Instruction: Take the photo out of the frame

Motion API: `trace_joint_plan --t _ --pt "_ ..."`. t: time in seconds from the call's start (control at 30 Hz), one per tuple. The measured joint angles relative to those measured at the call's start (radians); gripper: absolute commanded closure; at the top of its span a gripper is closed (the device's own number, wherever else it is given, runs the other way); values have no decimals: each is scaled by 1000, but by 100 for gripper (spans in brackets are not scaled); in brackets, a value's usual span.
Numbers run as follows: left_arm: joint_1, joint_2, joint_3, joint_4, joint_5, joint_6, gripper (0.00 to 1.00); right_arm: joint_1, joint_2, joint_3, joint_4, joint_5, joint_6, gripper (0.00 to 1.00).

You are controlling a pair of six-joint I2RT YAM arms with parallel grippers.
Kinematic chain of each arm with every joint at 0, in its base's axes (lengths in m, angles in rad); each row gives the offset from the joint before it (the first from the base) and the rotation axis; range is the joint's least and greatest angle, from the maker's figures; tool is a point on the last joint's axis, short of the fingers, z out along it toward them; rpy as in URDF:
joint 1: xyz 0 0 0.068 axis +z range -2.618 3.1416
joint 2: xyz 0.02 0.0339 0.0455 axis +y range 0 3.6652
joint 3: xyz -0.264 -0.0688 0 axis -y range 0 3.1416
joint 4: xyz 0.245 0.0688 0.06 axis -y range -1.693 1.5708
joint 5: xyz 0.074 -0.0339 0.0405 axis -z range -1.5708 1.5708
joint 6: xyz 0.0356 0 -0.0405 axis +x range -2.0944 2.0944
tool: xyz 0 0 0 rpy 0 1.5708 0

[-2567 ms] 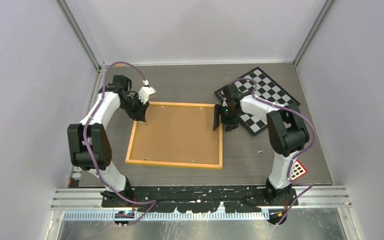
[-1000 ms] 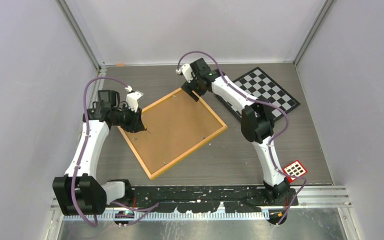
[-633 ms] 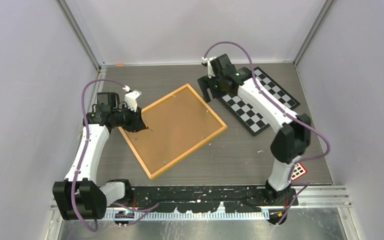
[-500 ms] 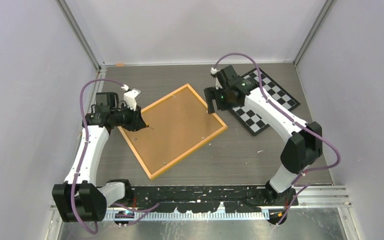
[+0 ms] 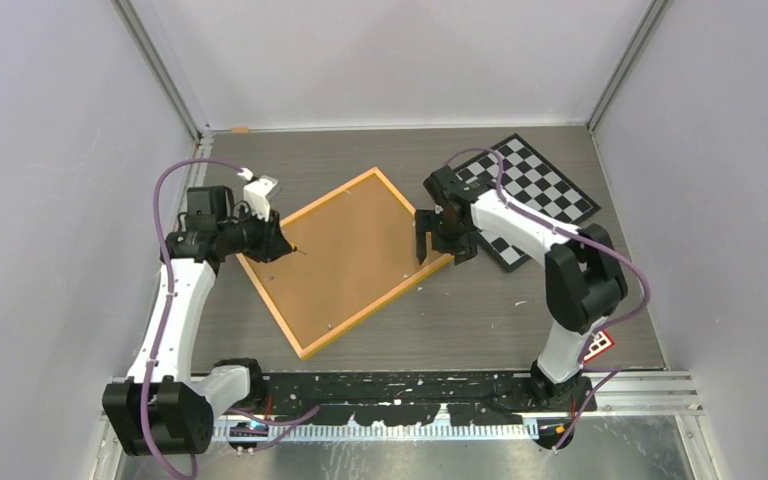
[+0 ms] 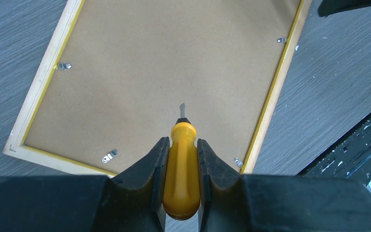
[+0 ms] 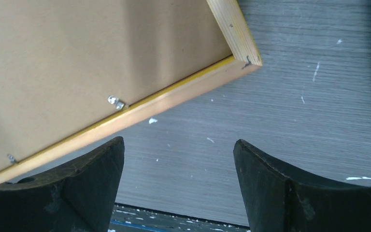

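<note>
With the frame (image 5: pixel 350 260) lying back-up on the table (image 5: pixel 520 310), the photo hidden beneath, the left gripper (image 6: pixel 182 143) clenched on a yellow screwdriver (image 6: pixel 181 183) and the right gripper (image 7: pixel 176 145) spread wide above its corner, I think the blade (image 6: pixel 182 110) may slip off a clip (image 6: pixel 109 155), because nothing pins the frame.

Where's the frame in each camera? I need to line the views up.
Top external: frame mid-table, back up, turned diamond-wise.
Left wrist: frame fills the upper picture, beyond the screwdriver.
Right wrist: frame upper left, two corners showing.
Shared landmark: the grey table under it.
</note>
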Motion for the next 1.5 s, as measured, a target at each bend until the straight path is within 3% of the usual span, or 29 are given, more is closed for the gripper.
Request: trace_joint_plan --t 0.33,0.47,0.67,0.9,1.33,1.4,1.5 --pt "0 -28 0 -19 -23 -2 100 -39 153 2 55 3 113 20" --pt "0 -28 0 -28 -34 -2 100 -60 201 5 77 4 150 36" --pt "0 -29 11 -47 -53 -1 100 -70 240 64 58 21 129 67" --pt "0 -29 42 -63 -72 8 100 -116 366 272 32 52 69 97" --pt "0 -21 48 -117 -63 82 100 -180 667 790 -121 34 -248 98" --pt "0 -19 48 -126 -60 98 100 -177 690 832 -121 24 -255 83" --pt "0 -18 48 -135 -59 125 100 -175 700 848 -115 15 -250 47"
